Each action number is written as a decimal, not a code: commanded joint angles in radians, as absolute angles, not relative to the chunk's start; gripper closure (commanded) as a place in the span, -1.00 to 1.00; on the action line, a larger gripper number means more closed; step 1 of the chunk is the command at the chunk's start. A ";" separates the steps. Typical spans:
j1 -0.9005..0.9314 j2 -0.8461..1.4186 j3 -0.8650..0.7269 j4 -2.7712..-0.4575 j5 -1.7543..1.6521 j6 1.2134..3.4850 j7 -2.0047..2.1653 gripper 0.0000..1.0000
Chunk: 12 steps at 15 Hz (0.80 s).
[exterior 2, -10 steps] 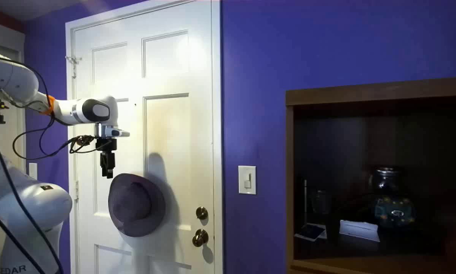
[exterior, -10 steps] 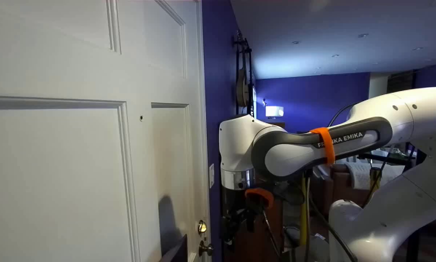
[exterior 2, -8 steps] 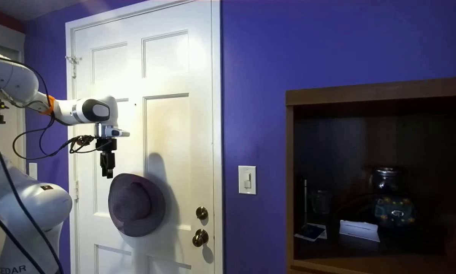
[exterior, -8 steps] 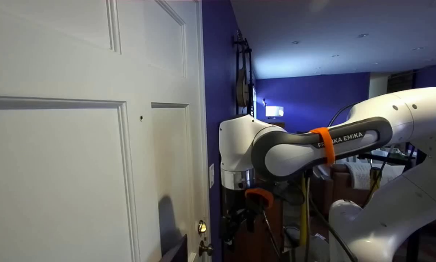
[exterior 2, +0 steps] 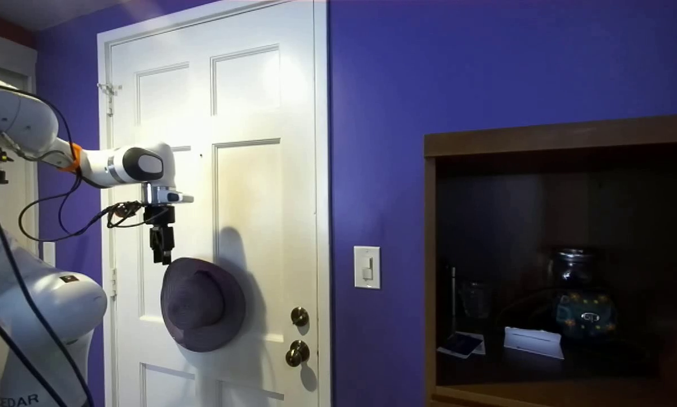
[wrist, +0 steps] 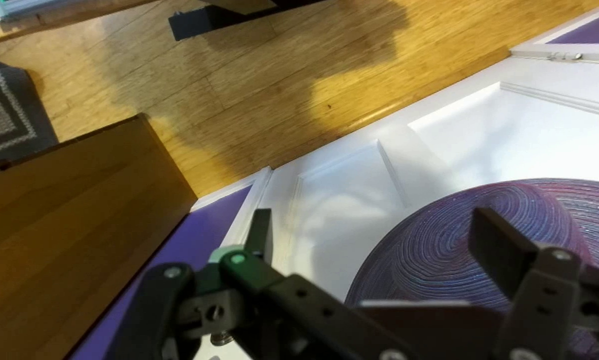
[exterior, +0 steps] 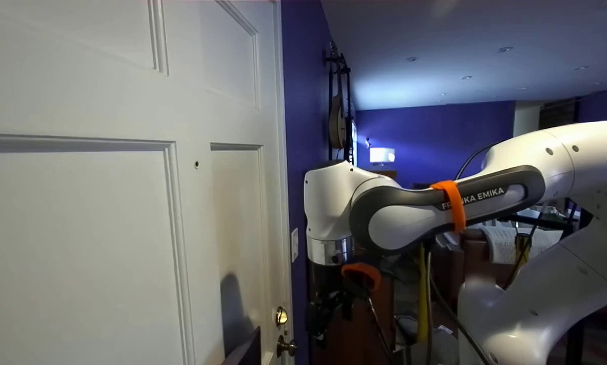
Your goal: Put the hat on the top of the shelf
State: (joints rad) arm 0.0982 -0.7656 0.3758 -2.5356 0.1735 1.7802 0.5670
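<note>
The gripper points down by the upper brim of the hat, jaws spread wide and released; cannot tell whether they touch it. The hat is upright before the white panelled door, crown outward, its support hidden. In an exterior view the shelf, brown wood, stands well apart, the light switch between it and the door

In an exterior view: white door, deadbolt with knob at its 6 o'clock, light switch at deadbolt's 2. In an exterior view: guitar, lit lamp at its 4 o'clock.
</note>
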 commanded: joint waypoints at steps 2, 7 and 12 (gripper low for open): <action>0.135 -0.692 0.383 -2.564 0.097 1.922 0.404 -1.00; 0.220 -0.625 0.366 -2.622 0.102 2.191 0.251 -1.00; 0.237 -0.594 0.362 -2.619 0.097 2.217 0.267 -1.00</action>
